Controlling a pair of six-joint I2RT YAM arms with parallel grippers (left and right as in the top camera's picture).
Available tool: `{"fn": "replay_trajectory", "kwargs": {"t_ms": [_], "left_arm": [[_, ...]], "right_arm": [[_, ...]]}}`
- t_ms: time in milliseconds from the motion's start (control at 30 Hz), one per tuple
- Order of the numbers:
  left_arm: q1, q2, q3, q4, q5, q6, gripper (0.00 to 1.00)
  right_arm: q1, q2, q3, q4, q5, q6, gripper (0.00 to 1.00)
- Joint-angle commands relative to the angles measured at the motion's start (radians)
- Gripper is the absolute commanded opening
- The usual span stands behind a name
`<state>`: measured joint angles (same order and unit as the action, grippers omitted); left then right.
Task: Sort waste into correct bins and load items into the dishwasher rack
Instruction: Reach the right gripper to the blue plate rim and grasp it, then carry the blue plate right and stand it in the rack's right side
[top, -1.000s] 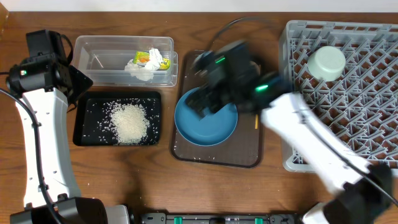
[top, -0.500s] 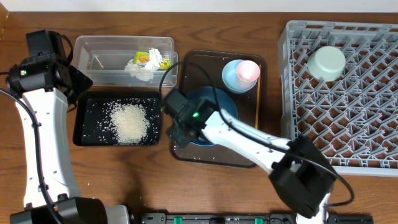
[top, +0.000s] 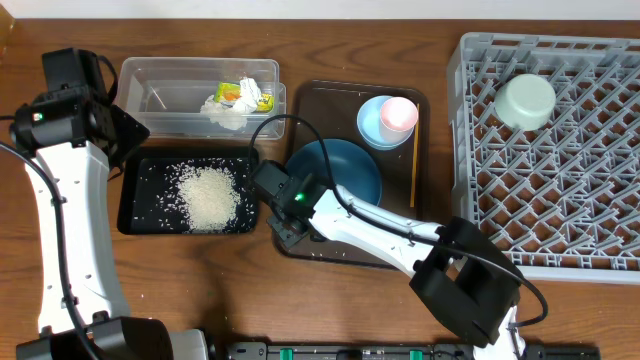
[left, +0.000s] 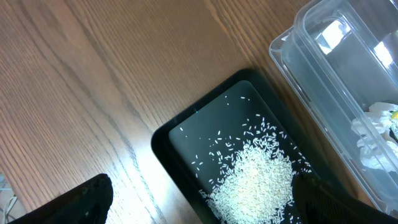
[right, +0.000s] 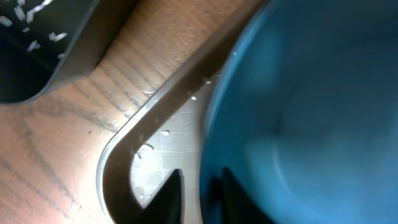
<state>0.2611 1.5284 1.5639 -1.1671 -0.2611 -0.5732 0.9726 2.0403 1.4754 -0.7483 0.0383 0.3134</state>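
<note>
Right wrist view: right gripper (right: 194, 186) is still closing on the rim of the large dark blue bowl (right: 298, 112), one finger inside and one outside, at lower centre. The bowl is seated on the brown tray (right: 158, 155). Left wrist view: left gripper (left: 214, 198) is spread wide, empty, above the black tray (left: 168, 137) of rice (left: 255, 180).

you're working over a brown wooden table (top: 200, 290) whose grain runs left to right in the overhead view, with darker streaks through it, and the same wood shows in both wrist views. along the far edge you get a thin pale strip (top: 300, 8) behind the table, too narrow to tell whether it is wall or floor. the light is even and soft, leaving faint shadows and a dull sheen on the wood close up
</note>
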Motion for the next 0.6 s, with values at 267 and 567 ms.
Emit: {"fn": "replay_trajectory", "kwargs": {"t_ms": [267, 567], "left_arm": [[0.004, 0.002, 0.003, -0.003, -0.005, -0.008, 0.94], [0.004, 0.002, 0.003, -0.003, -0.005, -0.008, 0.94]], "right_arm": [[-0.005, -0.094, 0.004, -0.014, -0.093, 0.023, 0.01], [-0.161, -0.41, 0.004, -0.16, -0.006, 0.022, 0.01]]}}
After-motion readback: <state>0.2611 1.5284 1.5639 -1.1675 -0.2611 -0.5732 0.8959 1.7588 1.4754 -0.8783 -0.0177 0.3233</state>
